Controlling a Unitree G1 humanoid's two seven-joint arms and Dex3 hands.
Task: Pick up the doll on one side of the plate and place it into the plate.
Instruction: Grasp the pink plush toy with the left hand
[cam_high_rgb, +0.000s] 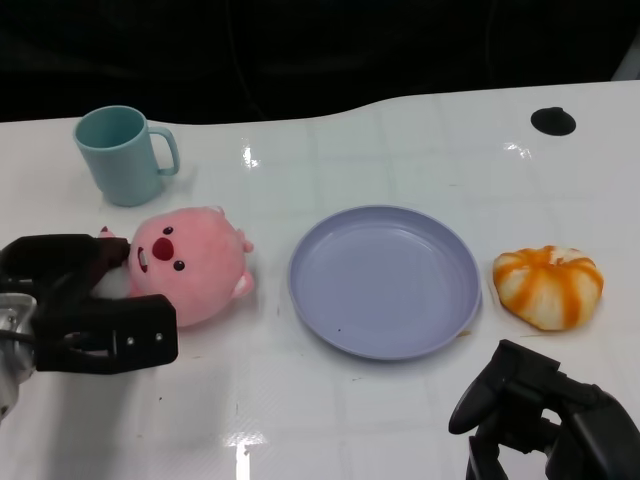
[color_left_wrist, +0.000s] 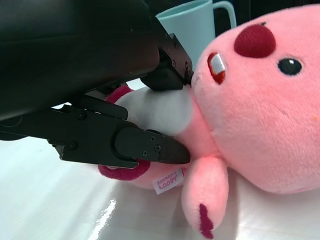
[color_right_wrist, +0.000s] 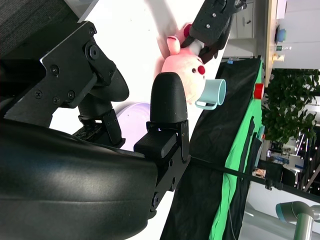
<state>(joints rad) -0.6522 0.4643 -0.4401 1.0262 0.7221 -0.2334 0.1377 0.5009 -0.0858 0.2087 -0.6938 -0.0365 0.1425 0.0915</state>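
On the bench, going left to right:

Left hand (cam_high_rgb: 85, 300): it lies at 8 o'clock from the plate, low on the bench (cam_high_rgb: 300, 410). Its fingers (color_left_wrist: 150, 147) are around the doll's small white and pink body, one above and one below. I think this is so it can lift the doll by its middle. The wrist view shows them touching the fluff, but I cannot tell how hard they squeeze.

Cup (cam_high_rgb: 120, 155): a blue-green cup stands upright at 12 o'clock from the doll, its handle turned toward the plate. It is near the doll but apart from it, so it should not get bumped on a lift.

Doll (cam_high_rgb: 190, 265): a pink soft toy with a red nose, lying on its side at 9 o'clock from the plate, just beside the rim and not in it. Its big head points toward the plate. It still rests on the bench.

Plate (cam_high_rgb: 385, 280): a light purple plate in the middle, with nothing in it. It waits for the doll.

Orange toy (cam_high_rgb: 548, 287): a round orange and white soft thing sits at 3 o'clock from the plate, just beside it. Nothing touches it.

Right hand (cam_high_rgb: 545, 415): it hangs at 5 o'clock from the plate, fingers loosely bent and holding nothing. I think it stays out of the way.
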